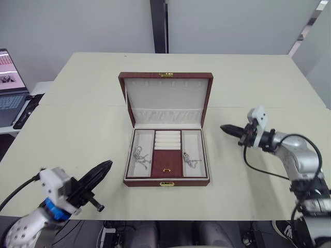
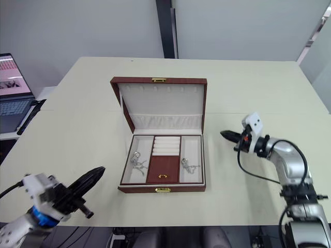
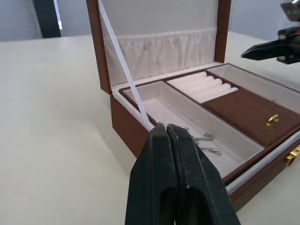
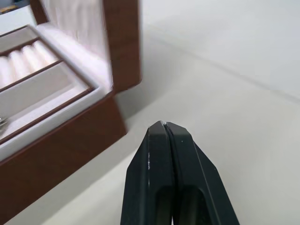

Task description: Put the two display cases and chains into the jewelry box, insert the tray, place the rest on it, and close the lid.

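1. At the far left edge we see a laptop (image 1: 10,88) with its screen lit, on a separate surface beside the table (image 1: 77,113).
2. Our left claw (image 1: 103,166) hangs over the table's near left part, its two black fingers (image 3: 173,187) pressed together and holding nothing, pointing toward the jewelry box (image 1: 166,155) and well apart from it.
3. The jewelry box sits in the middle of the table with its lid (image 1: 166,98) standing upright and open, the cream lining facing us.
4. Inside, the tray (image 1: 167,155) is seated: a left compartment holds a silver chain (image 1: 139,156), the middle has cream ring rolls (image 1: 168,139) above a brown flap with a gold pull (image 1: 166,170), and the right compartment holds a second chain (image 1: 191,160).
5. Our right claw (image 1: 225,128) hovers above the table just right of the box, fingers (image 4: 166,178) closed together and empty, tip pointing toward the box's right wall without touching it.
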